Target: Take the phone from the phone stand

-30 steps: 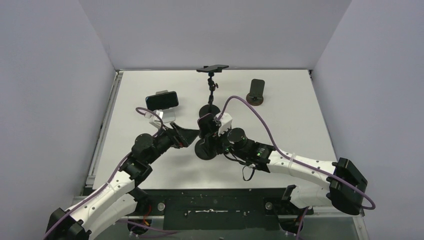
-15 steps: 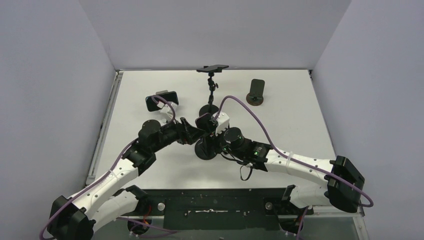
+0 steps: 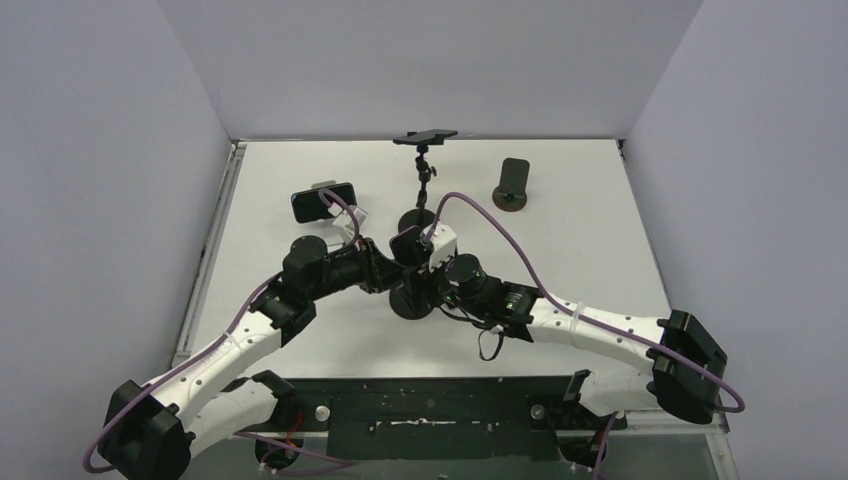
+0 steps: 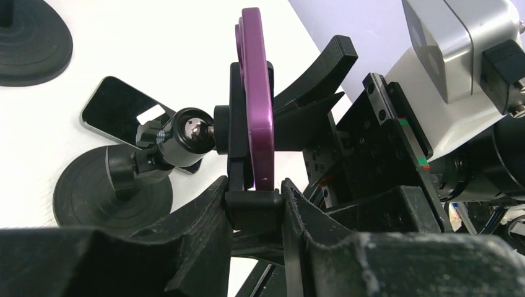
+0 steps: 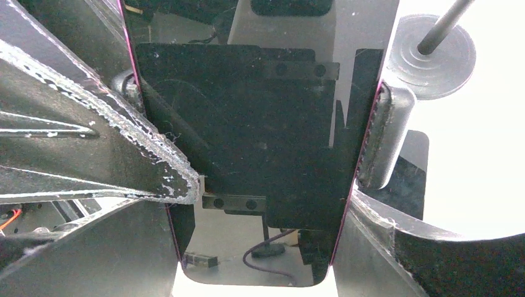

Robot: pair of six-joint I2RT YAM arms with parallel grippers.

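Purple phone pinched by right hand, left hand pinching stand clamp, base half-hidden.

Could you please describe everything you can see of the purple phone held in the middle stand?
The purple phone is a slim slab with a glossy purple rim and a dark, mirror-like screen. It stands upright, edge-on to the left wrist camera, seated in the black clamp of a ball-jointed stand with a round base. The right gripper holds its two opposite edges; the left gripper pinches the clamp's foot below it.
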